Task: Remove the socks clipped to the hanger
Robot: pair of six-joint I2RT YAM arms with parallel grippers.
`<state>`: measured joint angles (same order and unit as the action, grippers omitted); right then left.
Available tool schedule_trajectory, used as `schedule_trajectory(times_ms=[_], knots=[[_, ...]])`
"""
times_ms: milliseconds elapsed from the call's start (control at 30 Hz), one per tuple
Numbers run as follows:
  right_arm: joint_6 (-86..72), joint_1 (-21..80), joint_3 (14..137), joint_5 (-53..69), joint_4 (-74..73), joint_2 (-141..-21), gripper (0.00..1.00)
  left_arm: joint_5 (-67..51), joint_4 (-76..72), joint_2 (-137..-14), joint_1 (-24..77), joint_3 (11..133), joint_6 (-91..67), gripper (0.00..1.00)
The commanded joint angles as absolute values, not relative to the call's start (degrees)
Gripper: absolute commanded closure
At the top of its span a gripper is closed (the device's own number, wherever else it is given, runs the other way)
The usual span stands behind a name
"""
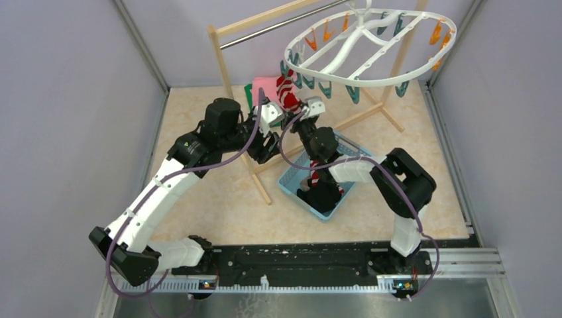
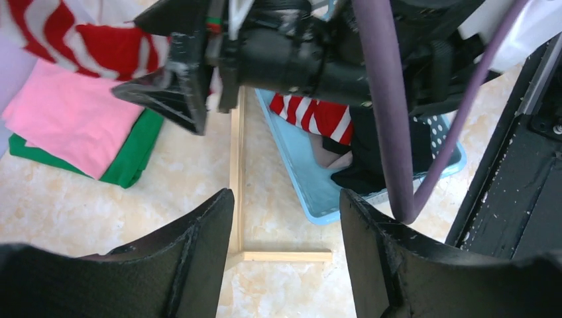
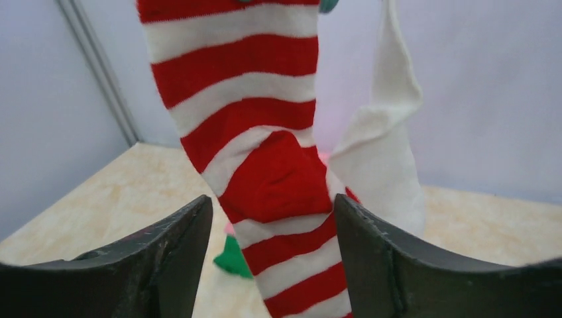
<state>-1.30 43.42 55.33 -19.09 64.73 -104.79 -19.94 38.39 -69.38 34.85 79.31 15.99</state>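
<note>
The white oval hanger (image 1: 371, 46) hangs from the rack's bar at the top right, with teal and orange clips. A red-and-white striped sock (image 1: 288, 93) hangs clipped at its left end; it fills the right wrist view (image 3: 265, 119), with a white sock (image 3: 384, 152) behind it. My right gripper (image 1: 303, 105) is open, and the striped sock's lower part hangs between its jaws (image 3: 272, 202). My left gripper (image 1: 267, 147) is open and empty (image 2: 285, 199), pointing down at the floor below the sock. The clip holding the sock just shows at the top edge of the right wrist view.
A blue basket (image 1: 291, 182) on the floor holds another striped sock (image 2: 318, 112) and black socks. Folded pink and green cloths (image 2: 73, 126) lie at the back. The wooden rack (image 1: 222, 59) stands here; its foot (image 2: 235, 152) lies under my left gripper.
</note>
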Motion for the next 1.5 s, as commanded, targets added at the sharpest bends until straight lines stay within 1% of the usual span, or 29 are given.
schedule_trajectory(times_ms=[0, 67, 133, 167, 500, 633, 767, 900, 1033, 1100, 1300, 1333, 1367, 1467], knots=[[4.5, 44.7, 65.2, -25.4, 71.1, -110.5, 0.45, -20.3, 38.7, -67.6, 34.7, 82.3, 15.1, 0.34], [3.7, 44.8, 66.8, -23.0, 70.9, -111.5, 0.68, -20.1, 38.8, -67.6, 34.7, 82.5, 14.9, 0.34], [2.3, 44.9, 66.4, -21.1, 70.8, -110.7, 0.93, -19.4, 38.7, -67.4, 34.6, 82.5, 15.3, 0.35], [1.6, 44.9, 65.3, -20.6, 71.2, -109.9, 1.0, -18.9, 38.8, -67.3, 34.6, 82.3, 15.6, 0.36], [-7.4, 44.9, 47.9, -18.3, 74.9, -97.0, 1.0, -15.7, 35.1, -67.3, 33.9, 80.7, 15.9, 0.41], [-10.4, 44.9, 41.2, -19.6, 77.2, -92.9, 1.0, -16.4, 34.9, -67.2, 33.8, 81.1, 15.6, 0.41], [-11.8, 44.8, 36.0, -17.4, 77.2, -87.3, 1.0, -16.5, 33.6, -67.0, 33.8, 79.7, 15.4, 0.4], [-17.5, 44.1, 32.3, -10.3, 72.5, -78.0, 1.0, -18.4, 31.0, -66.6, 33.8, 77.0, 16.5, 0.38], [-24.0, 43.9, 27.5, -4.5, 67.4, -69.3, 1.0, -16.7, 30.3, -68.0, 33.4, 76.7, 18.2, 0.42], [-27.0, 43.9, 24.6, -3.9, 65.2, -64.4, 1.0, -16.0, 29.9, -68.6, 32.8, 77.0, 18.0, 0.45], [-29.3, 43.9, 19.0, -6.3, 53.3, -51.5, 1.0, -15.5, 28.4, -68.8, 31.9, 77.7, 16.3, 0.46], [-29.0, 43.9, 18.4, -6.7, 51.3, -49.6, 1.0, -16.1, 28.7, -68.8, 32.0, 78.1, 15.9, 0.46], [-28.8, 43.8, 17.9, -7.1, 49.5, -48.0, 1.0, -17.8, 29.2, -68.7, 31.9, 78.6, 15.6, 0.43], [-28.3, 43.7, 17.0, -8.0, 45.0, -43.5, 1.0, -26.5, 28.6, -66.6, 32.0, 78.6, 13.8, 0.27]])
